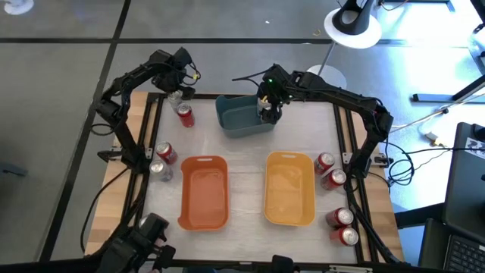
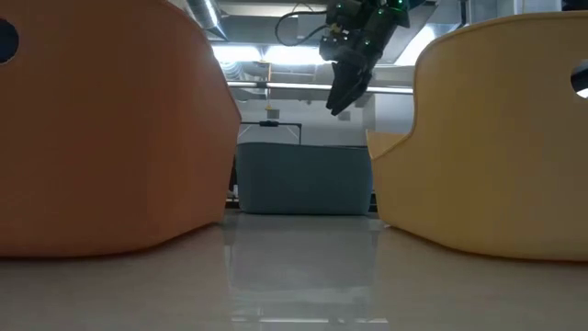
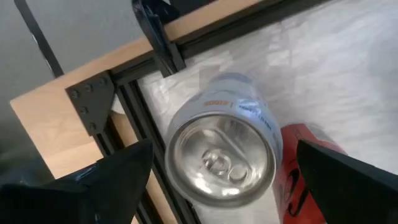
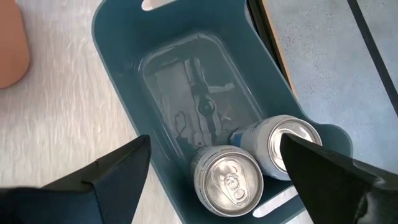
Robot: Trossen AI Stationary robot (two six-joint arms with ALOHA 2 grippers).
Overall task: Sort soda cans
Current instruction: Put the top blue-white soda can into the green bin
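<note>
Right gripper (image 1: 267,108) is hovering over the blue bin (image 1: 239,120), fingers spread, holding nothing. Two silver cans (image 4: 249,165) are standing upright inside that bin, touching each other. Left gripper (image 1: 176,89) is sitting well to the bin's left at the table corner, fingers wide apart around a silver can (image 3: 222,146) without clamping it; a red can (image 1: 185,115) is standing just beside.

The left gripper (image 1: 176,94) hangs at the table's 11 o'clock corner with its fingers (image 3: 118,177) spread wide, and the right gripper (image 1: 267,108) hangs near 12 o'clock, also spread wide.
</note>
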